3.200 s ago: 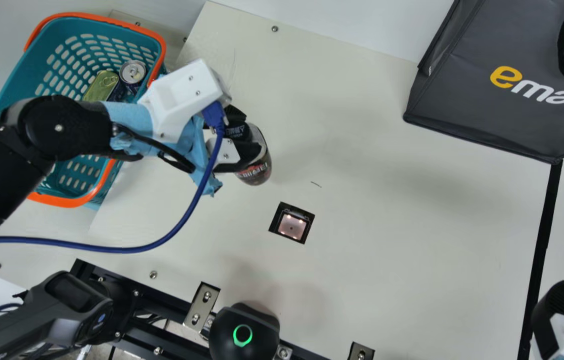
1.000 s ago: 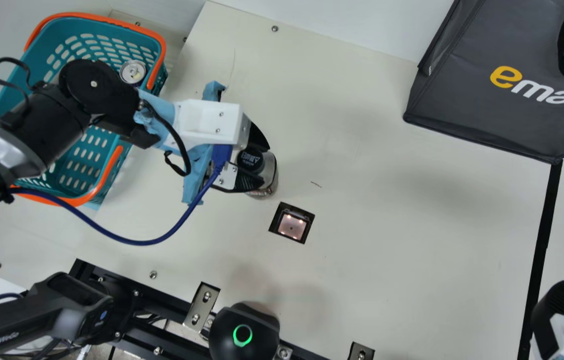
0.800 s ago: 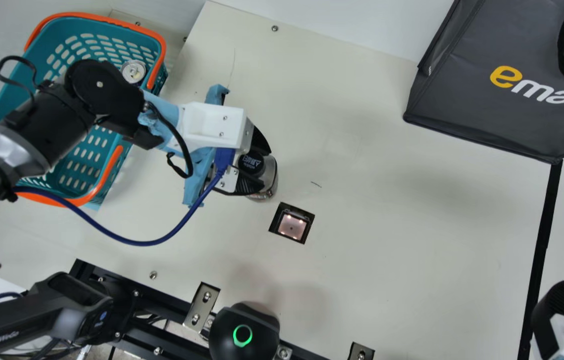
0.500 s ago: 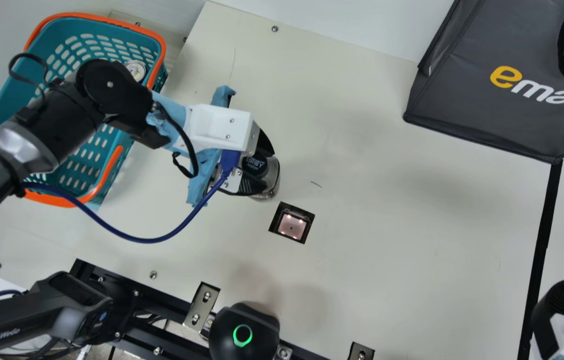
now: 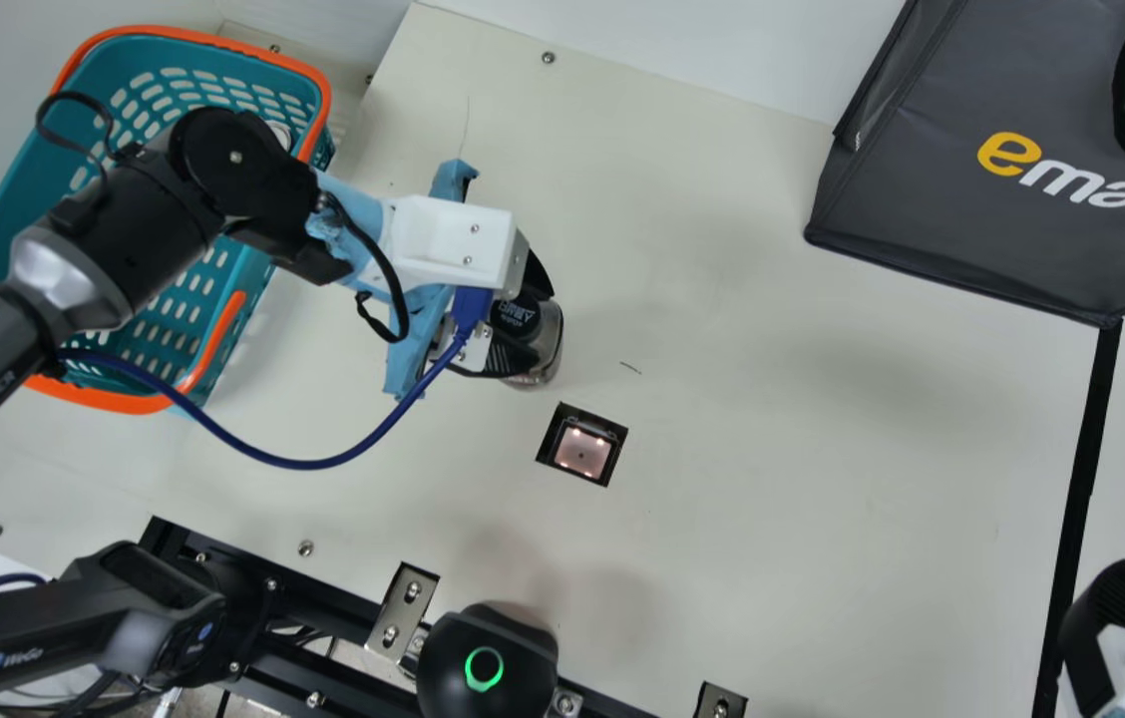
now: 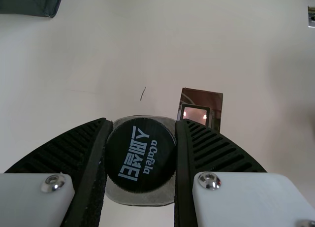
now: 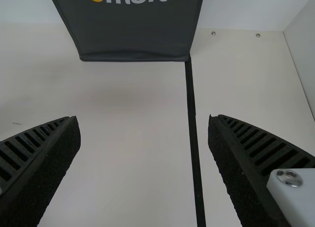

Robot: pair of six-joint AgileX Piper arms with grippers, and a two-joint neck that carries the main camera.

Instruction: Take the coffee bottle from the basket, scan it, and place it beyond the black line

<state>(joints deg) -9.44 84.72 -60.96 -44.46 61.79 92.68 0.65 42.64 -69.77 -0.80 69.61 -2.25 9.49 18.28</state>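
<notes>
Cream table (image 5: pixel 782 519), coffee bottle (image 5: pixel 547 349), clasped within left end effector (image 5: pixel 542 326)

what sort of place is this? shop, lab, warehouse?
Probably a mock store checkout built as a robot test station. Signs: a teal shopping basket, a lit scanner window set into the table, and a dark shopping bag beside it.

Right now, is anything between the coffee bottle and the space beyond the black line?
Nothing visible blocks the middle route from bottle to black line; the grey bag sits at the line's far end, the right pincer by its nearer part.
</notes>
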